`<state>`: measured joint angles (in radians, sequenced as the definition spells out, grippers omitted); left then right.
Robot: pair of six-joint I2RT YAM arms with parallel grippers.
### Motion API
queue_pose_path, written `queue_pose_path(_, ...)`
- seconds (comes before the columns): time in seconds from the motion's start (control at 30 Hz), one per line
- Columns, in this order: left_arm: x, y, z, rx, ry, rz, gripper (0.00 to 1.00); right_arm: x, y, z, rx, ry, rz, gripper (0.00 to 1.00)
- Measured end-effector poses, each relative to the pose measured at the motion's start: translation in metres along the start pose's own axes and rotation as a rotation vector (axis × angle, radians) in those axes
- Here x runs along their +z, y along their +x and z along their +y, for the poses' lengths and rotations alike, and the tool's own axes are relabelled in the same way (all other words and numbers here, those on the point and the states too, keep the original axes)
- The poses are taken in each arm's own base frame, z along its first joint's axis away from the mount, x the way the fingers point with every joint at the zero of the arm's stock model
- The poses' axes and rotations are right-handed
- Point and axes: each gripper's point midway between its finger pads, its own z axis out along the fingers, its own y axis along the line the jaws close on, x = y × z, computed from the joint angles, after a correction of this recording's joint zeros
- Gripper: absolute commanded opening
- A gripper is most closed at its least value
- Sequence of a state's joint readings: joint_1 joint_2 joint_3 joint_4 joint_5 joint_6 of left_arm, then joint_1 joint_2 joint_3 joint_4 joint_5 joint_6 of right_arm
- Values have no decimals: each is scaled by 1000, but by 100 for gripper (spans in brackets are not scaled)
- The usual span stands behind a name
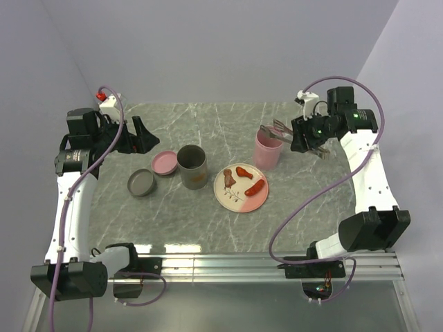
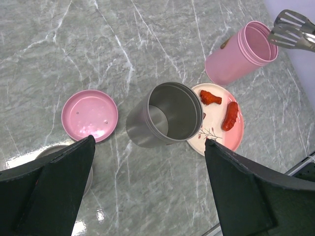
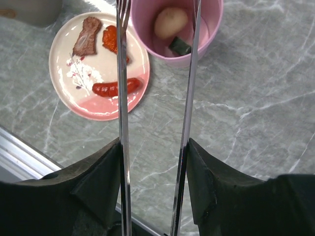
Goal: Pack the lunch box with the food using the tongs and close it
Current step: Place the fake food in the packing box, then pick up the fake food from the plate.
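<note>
My right gripper [image 3: 153,147] is partly open around the tongs [image 3: 122,98], one finger outside each slim silver arm. The arms stand apart, and their tips [image 1: 273,130] hover over the pink lunch box cup [image 1: 268,151]. Inside that cup [image 3: 206,49] lie a beige bun [image 3: 171,22] and a dark square [image 3: 179,45]. On the plate [image 3: 74,78] are a brown piece [image 3: 86,42], a red piece [image 3: 110,38] and a red sausage [image 3: 115,87]. My left gripper [image 2: 147,196] hangs open above the table, near the empty grey steel cup [image 2: 165,115], holding nothing.
A pink lid [image 1: 165,163] and a grey lid [image 1: 141,182] lie left of the grey cup [image 1: 192,166]. The plate [image 1: 228,197] sits between the two cups, toward the front. A metal rail runs along the near table edge.
</note>
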<state>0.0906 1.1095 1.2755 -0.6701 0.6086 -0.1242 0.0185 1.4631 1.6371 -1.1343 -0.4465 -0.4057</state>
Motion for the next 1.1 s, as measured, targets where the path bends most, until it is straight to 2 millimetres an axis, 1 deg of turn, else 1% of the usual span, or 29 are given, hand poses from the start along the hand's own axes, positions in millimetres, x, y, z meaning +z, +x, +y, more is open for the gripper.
queue_pose_path(0.07, 0, 0, 0, 0, 0, 0, 99, -2, 0, 3, -33, -19, 1, 58)
queue_pose_path(0.2, 0, 0, 0, 1, 0, 0, 99, -7, 10, 9, -99, -51, 28, 58)
queue_pose_path(0.43, 0, 0, -1, 2, 5, 1, 99, -35, 24, 30, -273, -101, 20, 57)
queue_pose_path(0.53, 0, 0, -1, 3, 8, 1, 99, -40, 35, 37, -331, -105, 28, 56)
queue_pose_path(0.6, 0, 0, -2, 3, 9, 1, 99, -36, 48, 42, -359, -117, 61, 56)
queue_pose_path(0.7, 0, 0, -2, 3, 14, 1, 99, -26, 72, 53, -397, -148, 132, 56)
queue_pose_path(0.77, 0, 0, -3, 4, 15, 1, 99, -17, 91, 62, -429, -173, 191, 56)
queue_pose_path(0.87, 0, 0, -3, 4, 17, 1, 99, -9, 111, 74, -491, -196, 253, 56)
queue_pose_path(0.93, 0, 0, -4, 4, 21, 2, 99, -7, 118, 81, -532, -205, 278, 56)
queue_pose_path(1.0, 0, 0, -4, 4, 23, 2, 99, -6, 120, 84, -564, -206, 289, 56)
queue_pose_path(1.1, 0, 0, -4, 4, 24, 2, 100, -2, 119, 82, -604, -187, 294, 55)
